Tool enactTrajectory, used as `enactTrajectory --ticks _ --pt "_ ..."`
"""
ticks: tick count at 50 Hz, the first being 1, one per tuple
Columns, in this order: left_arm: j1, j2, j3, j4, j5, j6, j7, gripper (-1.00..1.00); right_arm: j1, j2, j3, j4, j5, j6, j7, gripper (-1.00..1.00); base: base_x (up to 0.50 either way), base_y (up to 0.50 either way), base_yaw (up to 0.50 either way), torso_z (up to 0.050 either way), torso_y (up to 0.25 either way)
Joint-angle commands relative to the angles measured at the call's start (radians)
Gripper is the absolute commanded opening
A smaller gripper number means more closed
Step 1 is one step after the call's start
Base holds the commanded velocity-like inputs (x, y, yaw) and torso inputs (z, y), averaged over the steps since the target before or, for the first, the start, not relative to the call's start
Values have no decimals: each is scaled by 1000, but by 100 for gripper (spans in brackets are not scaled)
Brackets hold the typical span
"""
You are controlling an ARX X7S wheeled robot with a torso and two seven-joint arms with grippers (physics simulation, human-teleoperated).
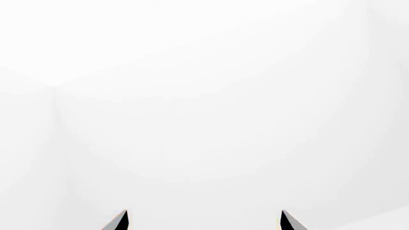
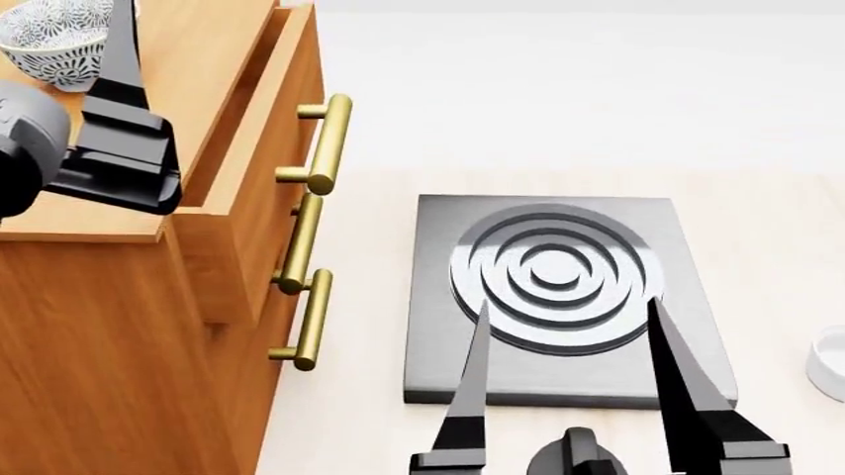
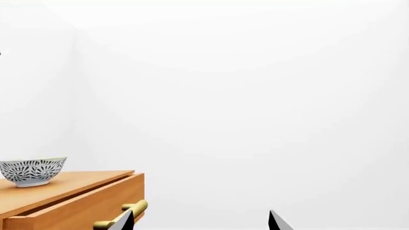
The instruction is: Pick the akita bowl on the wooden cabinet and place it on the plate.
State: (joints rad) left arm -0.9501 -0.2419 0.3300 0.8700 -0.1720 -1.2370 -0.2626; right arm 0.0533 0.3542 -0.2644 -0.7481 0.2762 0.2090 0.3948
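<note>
left pincer is the one near the bowl

the akita bowl sits on top of the wooden cabinet, at the far left of my head view, and my left gripper is right there with it. from that pincer the bowl lies just to its left and slightly beyond, with one dark finger standing close beside the bowl's rim. i cannot tell whether they touch. the bowl is round, so it has no long axis to line up with; i judge that what matters is getting the fingers to straddle the rim.

in the left wrist view the two fingertips stand well apart with nothing between them, so i read that pincer as open wide and holding nothing. that view shows only white, no bowl at all, so i judge the pincer points past the bowl and not at it.

my right gripper is held high, about level with the cabinet top, fingers spread, empty, well apart from the bowl. its wrist view gives me what the left one does not: the bowl side-on, upright on the cabinet top, with a brass handle below.

a white rim at the right edge of the head view may be the plate; too little shows to be sure.
</note>
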Motion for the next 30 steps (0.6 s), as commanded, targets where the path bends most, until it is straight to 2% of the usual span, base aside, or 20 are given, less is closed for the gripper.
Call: enactTrajectory --ticks 1,11,20,23,26,28,30 --pt "-3 0 -3 12 -6 -12 -4 100 1 3 -4 1 1 -2 4 100 0 0 0 0 0" --pt "-32 8 -10 8 -20 -35 3 100 4 4 -9 5 0 -4 6 100 0 0 0 0 0" --pt "-147 72 -59 -96 -88 -124 72 100 5 5 -8 13 5 -11 7 100 0 0 0 0 0" --pt "-184 74 -40 -148 -80 -93 73 100 6 5 -8 16 6 -10 8 100 0 0 0 0 0" --pt "-194 98 -69 -199 -82 -34 77 100 5 5 -7 20 10 -14 8 100 0 0 0 0 0" --pt "-227 60 9 -243 -32 -15 47 100 6 4 -5 30 12 -18 7 100 0 0 0 0 0" --pt "-240 85 -37 -294 -43 -4 50 100 7 5 -4 36 14 -22 6 100 0 0 0 0 0"
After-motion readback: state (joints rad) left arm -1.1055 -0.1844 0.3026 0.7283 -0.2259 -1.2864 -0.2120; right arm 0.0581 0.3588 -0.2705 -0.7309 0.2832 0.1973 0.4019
